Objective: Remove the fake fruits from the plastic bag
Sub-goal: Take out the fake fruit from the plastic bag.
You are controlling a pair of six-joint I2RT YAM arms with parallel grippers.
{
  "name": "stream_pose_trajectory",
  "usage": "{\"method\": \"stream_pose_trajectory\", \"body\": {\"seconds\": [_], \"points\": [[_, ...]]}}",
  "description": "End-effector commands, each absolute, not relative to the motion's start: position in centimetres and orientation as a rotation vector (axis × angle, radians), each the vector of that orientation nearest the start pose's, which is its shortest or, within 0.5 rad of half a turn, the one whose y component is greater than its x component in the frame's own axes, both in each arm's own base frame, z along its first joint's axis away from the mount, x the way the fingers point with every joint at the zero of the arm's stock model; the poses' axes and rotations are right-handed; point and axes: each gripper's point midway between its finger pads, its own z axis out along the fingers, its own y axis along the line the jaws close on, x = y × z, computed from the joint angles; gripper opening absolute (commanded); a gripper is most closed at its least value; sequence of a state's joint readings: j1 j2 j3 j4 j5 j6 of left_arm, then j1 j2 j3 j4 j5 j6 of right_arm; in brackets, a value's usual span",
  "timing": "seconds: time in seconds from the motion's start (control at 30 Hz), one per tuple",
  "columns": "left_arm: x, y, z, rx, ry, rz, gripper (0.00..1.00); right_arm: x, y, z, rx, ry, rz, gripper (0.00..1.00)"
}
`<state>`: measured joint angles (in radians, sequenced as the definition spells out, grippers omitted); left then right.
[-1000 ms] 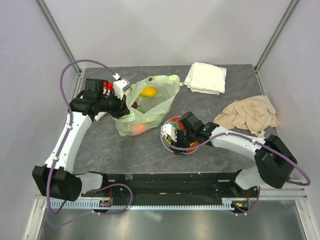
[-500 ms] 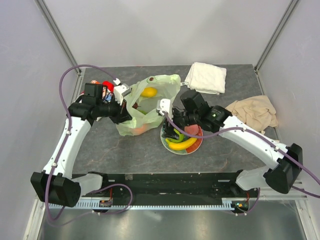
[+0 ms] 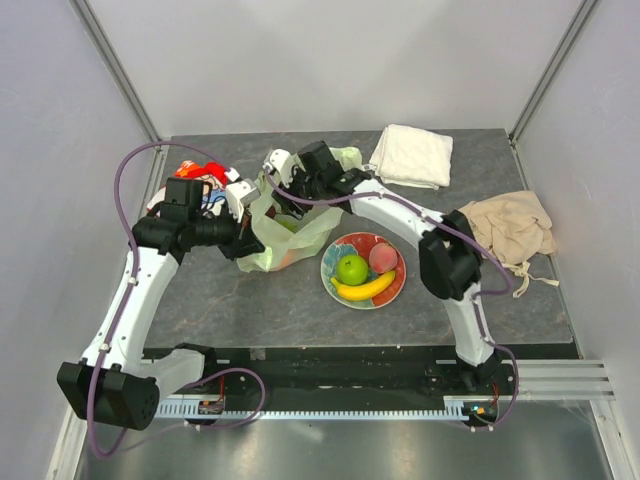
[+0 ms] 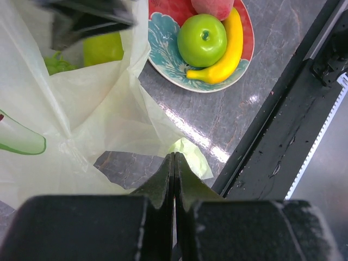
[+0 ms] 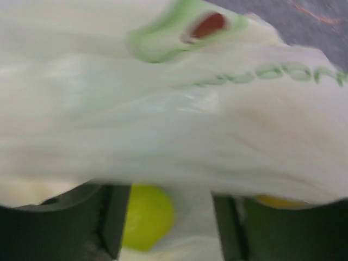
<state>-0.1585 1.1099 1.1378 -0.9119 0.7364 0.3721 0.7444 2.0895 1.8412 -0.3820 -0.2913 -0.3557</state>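
fake fruits, status: three out on the plate point(image 3: 327, 268), the remainder inside the plastic bag point(image 3: 262, 255), just beside the plate on its left.

step in hand: extraction of the next fruit.
- right gripper point(image 3: 284, 196): lowered into the bag mouth, fingers point(image 5: 113, 223) apart, nothing clamped. yellow-green fruit point(image 5: 148, 216) visible between them, below a fold of film.
- left gripper point(image 4: 174, 162): pinched together on the bag rim, holding the mouth up.

next move, as judged: clear the film fold, centre on the yellow-green fruit, close, lift out, carry to the plate. keep the left pinch firm. risk: catching film along with the fruit.

count:
- green apple point(image 3: 351, 268): one, on plate
- banana point(image 3: 366, 288): one, on plate
- peach point(image 3: 382, 258): one, on plate
- in bag: at least two, the yellow-green fruit and an orange fruit point(image 3: 283, 258) showing through the film; rest hidden
- bag: one; plate: one
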Motion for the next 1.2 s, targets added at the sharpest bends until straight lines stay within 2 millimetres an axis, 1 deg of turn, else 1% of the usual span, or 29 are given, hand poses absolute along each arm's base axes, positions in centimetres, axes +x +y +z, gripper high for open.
{"method": "stream_pose_trajectory", "body": {"seconds": [0.0,0.03,0.07,0.1,0.13,0.17,0.2,0.23,0.27,0.3,0.33,0.37,0.4,0.47,0.5,0.57,0.63,0.73,0.77,0.83,0.87,0.93,0.97,1.03,1.07,1.1,1.13,1.17], "points": [[23.8,-14.1,22.9,0.912,2.114,-0.74,0.02,47.4,41.7,16.4,-1.15,1.779,0.41,0.73],[23.9,-14.0,22.7,0.917,2.123,-0.741,0.02,48.9,41.5,17.0,-1.122,1.761,0.393,0.75],[24.0,-14.0,22.4,0.932,2.128,-0.741,0.02,49.6,41.6,16.7,-1.117,1.754,0.385,0.78],[24.1,-14.0,22.1,0.936,2.136,-0.74,0.02,50.6,41.7,15.3,-1.112,1.76,0.362,0.84],[24.1,-13.9,22.0,0.942,2.141,-0.737,0.02,51.5,41.7,15.4,-1.097,1.744,0.343,0.87],[24.3,-13.8,21.7,0.951,2.149,-0.734,0.02,52.1,41.7,15.0,-1.089,1.74,0.33,0.9],[24.3,-13.8,21.7,0.952,2.153,-0.731,0.02,53.0,41.7,13.8,-1.074,1.739,0.314,0.96],[24.4,-13.8,21.7,0.953,2.158,-0.733,0.02,53.7,41.7,13.8,-1.061,1.728,0.306,0.98],[24.2,-13.8,21.6,0.955,2.166,-0.741,0.02,54.3,41.6,13.3,-1.056,1.731,0.293,0.98],[24.2,-13.9,21.5,0.959,2.168,-0.755,0.02,54.7,41.8,11.2,-1.068,1.753,0.282,0.98],[24.2,-14.0,21.4,0.963,2.168,-0.759,0.02,55.3,41.9,11.4,-1.064,1.74,0.271,0.98],[24.1,-14.0,21.4,0.963,2.172,-0.765,0.02,55.4,42.0,9.5,-1.086,1.754,0.264,0.98],[24.0,-14.1,21.4,0.962,2.177,-0.781,0.02,55.7,42.3,9.8,-1.083,1.739,0.268,0.98],[24.1,-14.3,21.9,0.965,2.163,-0.788,0.02,55.6,43.0,8.7,-1.111,1.73,0.311,0.98],[24.2,-14.3,21.9,0.968,2.16,-0.788,0.02,55.5,43.4,8.8,-1.115,1.719,0.33,0.98],[24.5,-14.3,22.0,0.978,2.154,-0.774,0.02,55.3,44.1,8.2,-1.128,1.701,0.358,0.98],[24.8,-14.2,21.9,0.975,2.166,-0.771,0.02,55.3,44.4,8.0,-1.132,1.691,0.365,0.97],[24.8,-14.2,21.8,0.977,2.168,-0.771,0.02,55.2,44.9,7.6,-1.141,1.68,0.379,0.96],[24.9,-14.2,21.7,0.978,2.17,-0.768,0.02,55.3,44.8,7.0,-1.143,1.689,0.369,0.96],[25.0,-14.1,21.3,0.983,2.182,-0.762,0.02,55.6,44.8,6.4,-1.149,1.688,0.341,0.96],[25.1,-14.0,21.2,0.984,2.185,-0.761,0.02,55.9,44.5,5.5,-1.143,1.702,0.319,0.94],[25.2,-14.0,21.1,0.985,2.188,-0.76,0.02,56.6,44.3,5.7,-1.114,1.704,0.306,0.87],[25.2,-14.0,21.0,0.983,2.192,-0.757,0.02,56.9,44.4,5.6,-1.1,1.703,0.307,0.75],[25.3,-13.9,20.9,0.977,2.197,-0.753,0.02,57.5,44.1,6.6,-1.059,1.695,0.315,0.65],[25.5,-13.8,20.7,0.975,2.203,-0.74,0.02,57.6,44.2,7.9,-1.049,1.678,0.317,0.58],[25.7,-13.7,20.7,0.975,2.202,-0.73,0.01,57.5,44.0,8.3,-1.048,1.68,0.326,0.56],[25.9,-13.7,20.8,0.969,2.201,-0.722,0.02,57.2,44.1,10.8,-1.03,1.661,0.348,0.55],[26.2,-13.5,20.9,0.961,2.202,-0.703,0.02,56.9,43.7,11.6,-1.026,1.674,0.368,0.52]]}}
